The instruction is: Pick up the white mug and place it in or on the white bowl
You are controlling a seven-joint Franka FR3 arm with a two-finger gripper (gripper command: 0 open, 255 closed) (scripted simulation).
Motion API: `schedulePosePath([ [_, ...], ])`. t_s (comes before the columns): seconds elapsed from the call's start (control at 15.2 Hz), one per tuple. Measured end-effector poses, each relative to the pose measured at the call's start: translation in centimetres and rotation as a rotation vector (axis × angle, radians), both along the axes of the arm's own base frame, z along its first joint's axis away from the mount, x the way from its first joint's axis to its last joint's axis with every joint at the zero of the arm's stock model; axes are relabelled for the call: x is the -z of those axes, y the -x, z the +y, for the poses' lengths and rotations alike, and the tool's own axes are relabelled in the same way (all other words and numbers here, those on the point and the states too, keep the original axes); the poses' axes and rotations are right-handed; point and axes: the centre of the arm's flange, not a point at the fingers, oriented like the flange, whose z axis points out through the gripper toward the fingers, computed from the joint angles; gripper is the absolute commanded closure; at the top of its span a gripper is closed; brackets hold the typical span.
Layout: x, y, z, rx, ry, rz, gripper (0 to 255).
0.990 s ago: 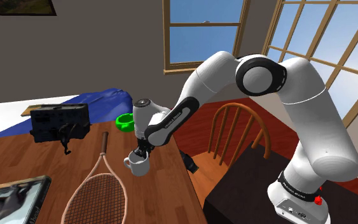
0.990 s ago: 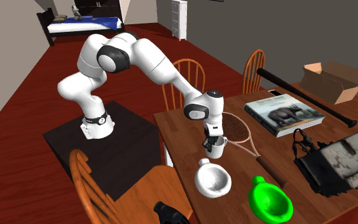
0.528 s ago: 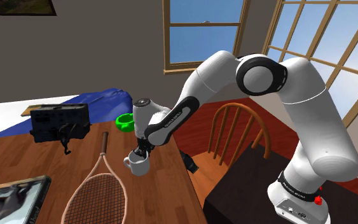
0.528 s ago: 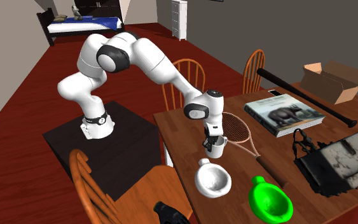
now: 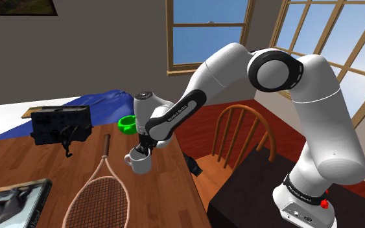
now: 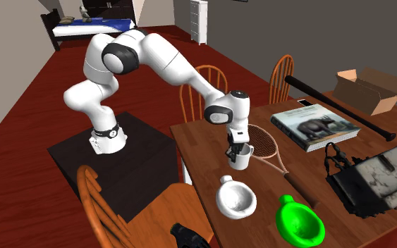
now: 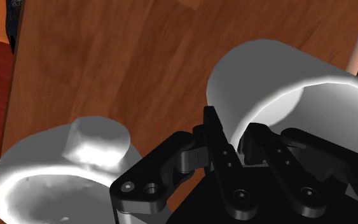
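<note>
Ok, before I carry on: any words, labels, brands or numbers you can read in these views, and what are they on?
No text here can be read.
On the dark band at the arm's base: small pale marks, too small to read.
On the book: a cover picture, no legible title.
The white mug and white bowl: plain, no markings.
</note>
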Motion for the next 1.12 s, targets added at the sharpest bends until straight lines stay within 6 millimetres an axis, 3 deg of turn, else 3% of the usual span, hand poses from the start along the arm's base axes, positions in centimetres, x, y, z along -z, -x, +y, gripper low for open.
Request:
schedulePosePath([
  [1.12, -8.9, 0.0, 0.0, 0.0, 0.0, 0.0, 255],
])
